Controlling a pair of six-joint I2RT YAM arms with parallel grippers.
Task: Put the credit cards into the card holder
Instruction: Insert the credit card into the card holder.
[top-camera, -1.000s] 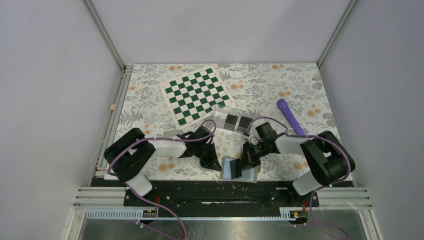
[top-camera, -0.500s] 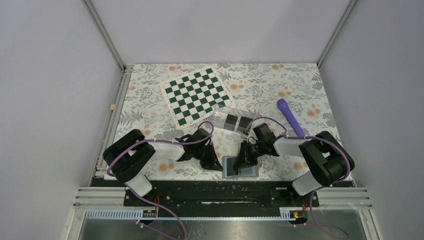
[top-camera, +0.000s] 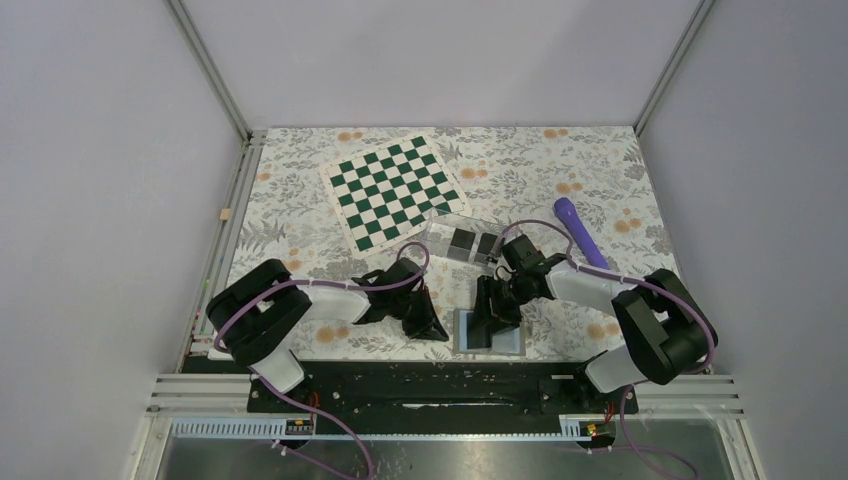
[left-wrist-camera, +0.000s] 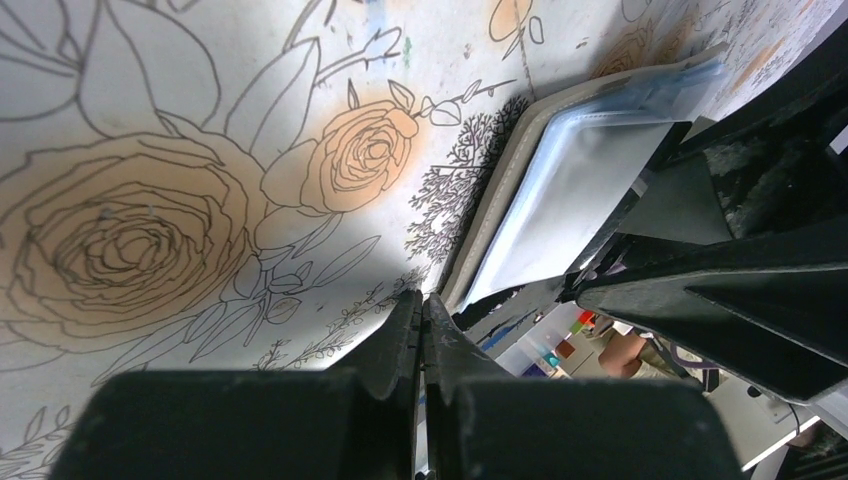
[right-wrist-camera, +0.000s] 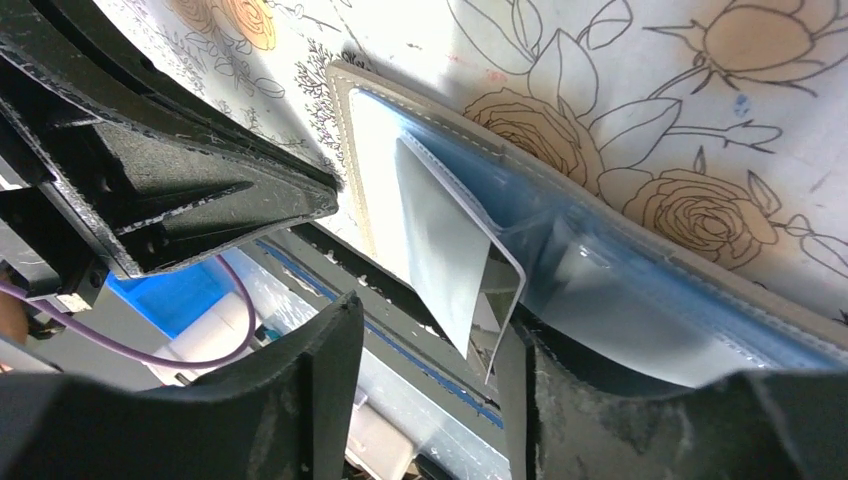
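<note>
Counter (top-camera: 600, 170) in floral cloth, chequered mat (top-camera: 392, 190) at rear. Taupe wallet (top-camera: 508, 342) lies open at the near edge. Clear card holder (top-camera: 445, 225) stands just behind it, two dark credit cards (top-camera: 461, 244) apparently inside. Right claw (right-wrist-camera: 432, 330), jaws apart, straddles a pale flap (right-wrist-camera: 440, 250) in the wallet's pocket. Left claw (left-wrist-camera: 420, 315), jaws together, sits beside the wallet. Advised: close squarely on a card's edge, then withdraw along the pocket.

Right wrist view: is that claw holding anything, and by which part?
Nothing looks clamped. The right claw has its jaws apart around the light-blue inner flap of the open wallet.
</note>
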